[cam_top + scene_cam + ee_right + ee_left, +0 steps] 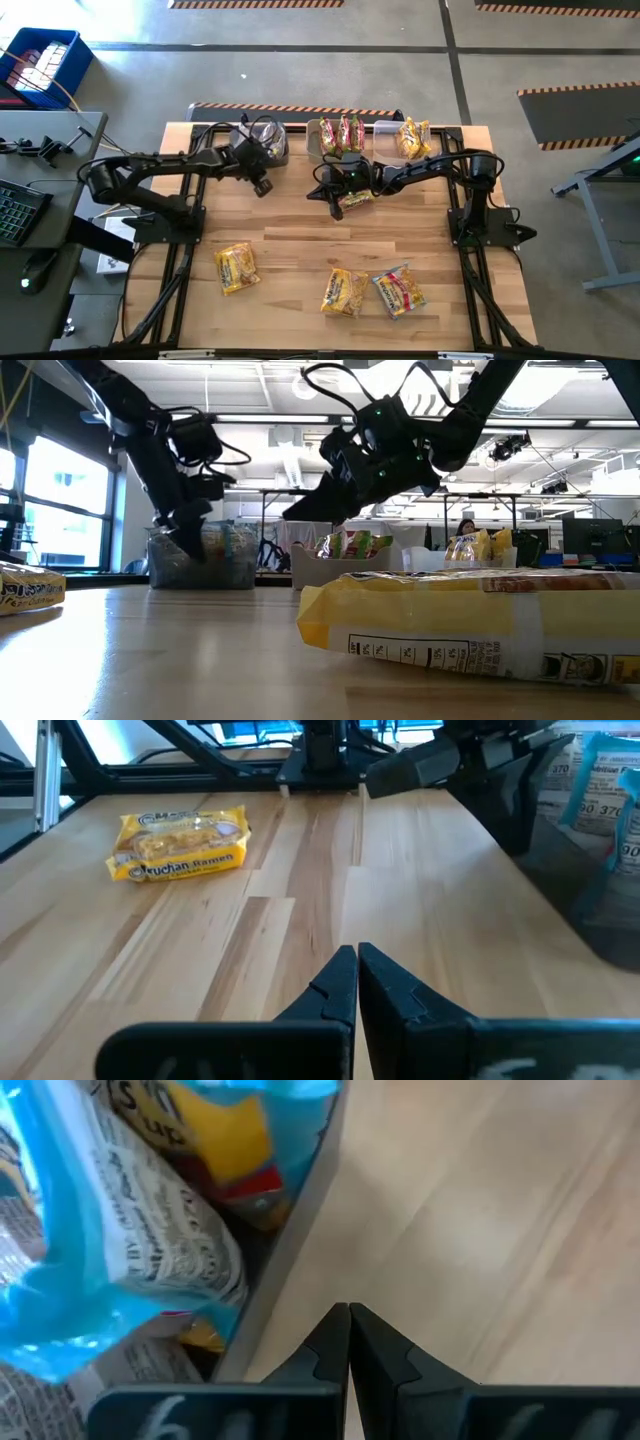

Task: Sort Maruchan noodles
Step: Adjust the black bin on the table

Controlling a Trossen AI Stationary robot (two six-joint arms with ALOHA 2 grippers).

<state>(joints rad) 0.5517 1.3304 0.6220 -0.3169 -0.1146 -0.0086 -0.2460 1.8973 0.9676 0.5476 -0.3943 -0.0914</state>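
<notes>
Looking straight down, a pale wooden plank surface (300, 255) is seen with three yellow crinkly plastic noodle packets lying flat on its near half: one (236, 268) toward the left and two (343, 292) (399, 291) close together toward the right. Along the far edge three bins are lined up: a grey plastic bin (262, 142) on the left, a clear middle bin (338, 134) with green and red printed packets standing in it, and a right bin (413, 137) with yellow packets. The left tool (262, 186) is held just in front of the grey bin, and the right tool (336, 209) is held in front of the middle bin, above a packet (356, 200) partly hidden under the arm. From surface height, a large yellow packet (470, 622) is seen in the foreground and another at the left edge (30, 590); the left tool (190, 540) is hung beside the grey bin (200, 565) and the right tool (300, 512) is raised clear of the surface. Through the left wrist camera, the left tool's fingers (325, 1350) are seen pressed together with nothing between them, beside the bin wall (290, 1250), behind which blue and yellow packets (130, 1250) are stacked. Through the right wrist camera, the right tool's fingers (335, 990) are likewise closed on nothing, above bare wood, with one yellow ramen packet (180, 843) lying well beyond them.
</notes>
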